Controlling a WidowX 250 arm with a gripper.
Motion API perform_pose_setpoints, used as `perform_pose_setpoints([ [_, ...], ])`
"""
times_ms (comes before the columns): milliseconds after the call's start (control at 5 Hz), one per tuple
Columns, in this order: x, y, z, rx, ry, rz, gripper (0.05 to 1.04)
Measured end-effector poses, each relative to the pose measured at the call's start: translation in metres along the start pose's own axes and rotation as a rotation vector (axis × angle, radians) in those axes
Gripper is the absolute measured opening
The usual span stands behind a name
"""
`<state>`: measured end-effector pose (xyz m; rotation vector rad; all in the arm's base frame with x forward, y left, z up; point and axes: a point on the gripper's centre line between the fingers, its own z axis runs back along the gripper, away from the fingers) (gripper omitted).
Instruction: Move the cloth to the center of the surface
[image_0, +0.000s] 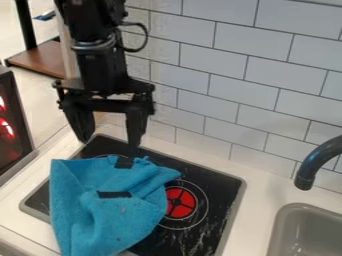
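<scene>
The cloth (87, 215) is lying crumpled over the left side of the black stovetop (227, 185) (L/R as per cam), w/ its near end spilling past the front rim onto the white bench (259, 200). It's showing two dark patches, one near its top edge, the other nearer the mid. Its right edge is overlapping the rings around the red burner (189, 201). My jaws are hanging wide apart just above/behind the cloth's far edge, holding nothing; I'm not able to tell if the right-hand one is touching fabric. My arm (100, 60) is coming down from the top, in front of the tiled wall (254, 105). Farther right, the faucet (320, 152) is arching toward the sink (307, 230). Step in hand, AFAICT: lining up for the grasp, no lift yet. If "center" is meaning mid-stovetop, the cloth is sitting too far left & too near the front. So next I'm needing to drop a bit toward a raised fold, close on a decent pinch of fabric, then carry/drag it right & slightly back. Main risk: I'm nipping just one thin layer & it's slipping out, or the near end is trailing behind.
</scene>
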<state>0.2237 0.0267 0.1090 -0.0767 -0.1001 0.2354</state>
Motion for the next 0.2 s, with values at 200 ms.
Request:
perform_pose_setpoints([
  [200, 0.0000, 0.0002, 0.0000, 0.001, 0.000, -0.001, 0.999],
])
